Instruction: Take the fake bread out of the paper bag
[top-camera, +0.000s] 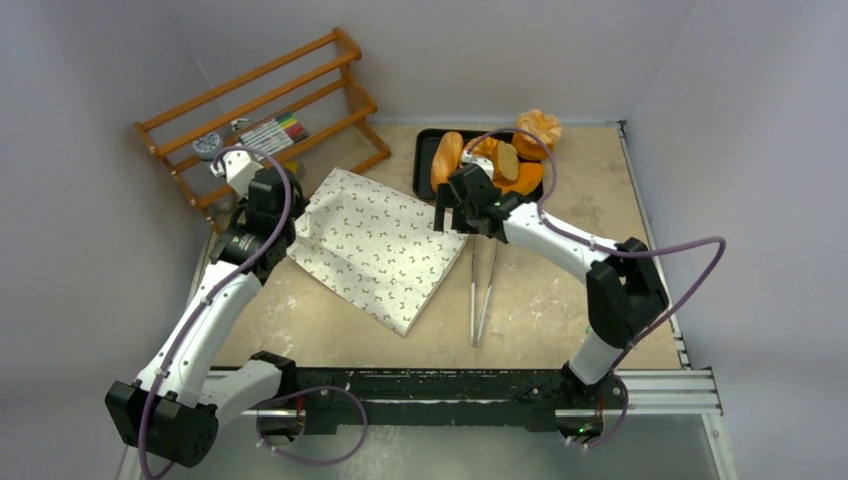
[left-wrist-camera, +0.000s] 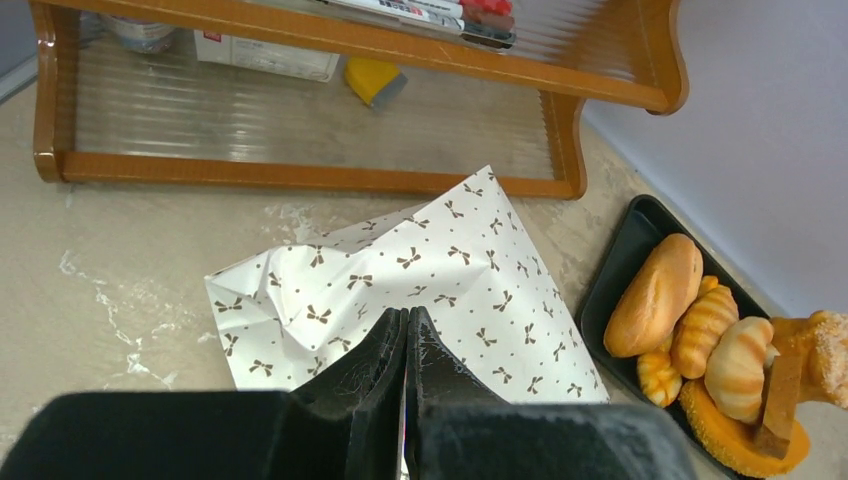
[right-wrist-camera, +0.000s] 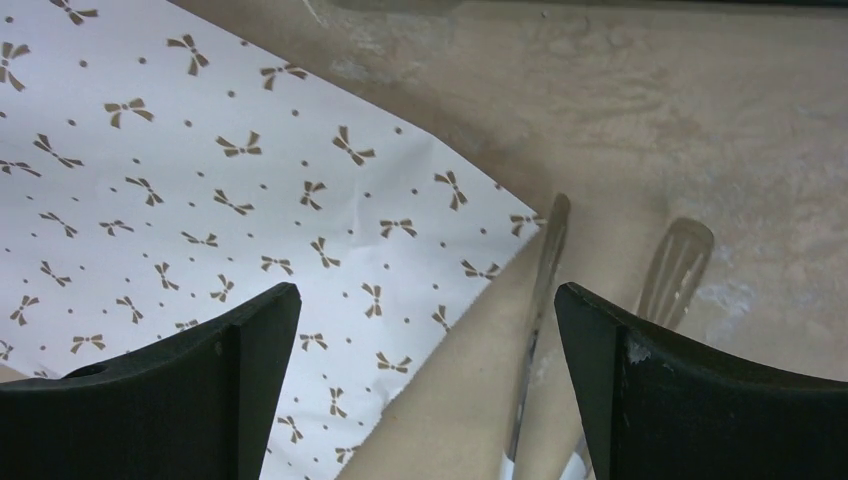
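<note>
Records paper bag (top-camera: 375, 245) flat on table (top-camera: 560, 300), centre of frame. Notes left jaws shut at bag's left corner, hold on paper unclear. Finds right jaws wide apart, empty, over bag's right corner. Places bread (top-camera: 447, 158) on tray (top-camera: 422, 165), upper centre.

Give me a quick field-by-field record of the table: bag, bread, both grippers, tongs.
paper bag: lying flat on table, left corner creased
fake bread: several pieces on black tray, far right of bag; none visible in bag
left gripper: shut at bag's left corner; grip on paper unclear
right gripper: open, above bag's right edge
tongs: on table, right of bag
</note>
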